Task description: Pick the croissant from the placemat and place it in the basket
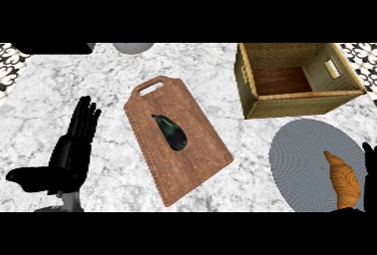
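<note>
The croissant (343, 180) is a long golden-brown piece lying on the grey oval placemat (305, 159) at the lower right. The wicker basket (254, 89) stands at the upper right with a bare wooden floor inside. My right hand (369, 155) shows only as a sliver of black at the right edge, just beside the croissant's upper end; its fingers are partly in sight. My left hand (74, 144) rests at the left, fingers straight and pointing up, holding nothing.
A wooden cutting board (191, 159) with a handle hole lies in the middle, a dark eggplant (171, 132) on it. A grey round object (133, 47) and a black object (55, 48) sit at the counter's far edge.
</note>
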